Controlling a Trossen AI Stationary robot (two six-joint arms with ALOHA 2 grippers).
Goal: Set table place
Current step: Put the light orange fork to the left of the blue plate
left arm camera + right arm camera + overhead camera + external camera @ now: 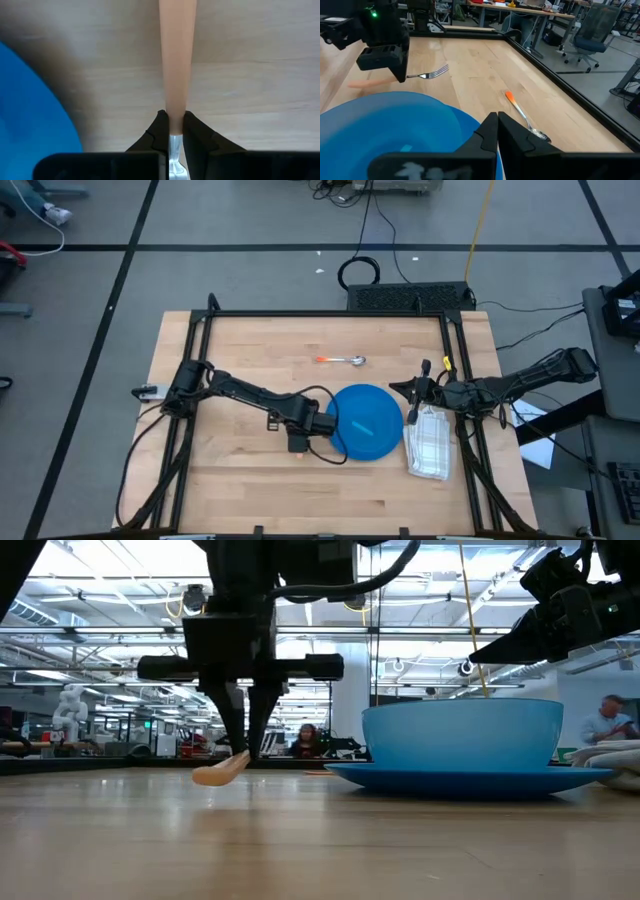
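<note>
My left gripper [298, 442] hangs just left of the blue plate [345, 445] and is shut on a fork [432, 73] with a peach handle [218, 770]. A blue bowl [460, 732] stands on the plate [470, 778]. My right gripper [497, 131] is shut and empty, above the table [240, 490] between the plate and a folded white checked napkin [430, 445]. A spoon [345, 360] with an orange handle lies flat on the table beyond the plate. My left gripper pinches the fork between its two fingers at the handle's inner end [175, 112], where the peach handle meets the metal neck. The fingers [245, 735] point down from above and lie across the fork. The fork is tilted, its handle end [205, 777] lowest, close to the tabletop.
The table's black frame [330, 313] runs along its far edge and sides. The spoon also shows in the right wrist view [522, 115]. Bare wood lies left of the plate and along the near edge. People sit in the room beyond the table [305, 738].
</note>
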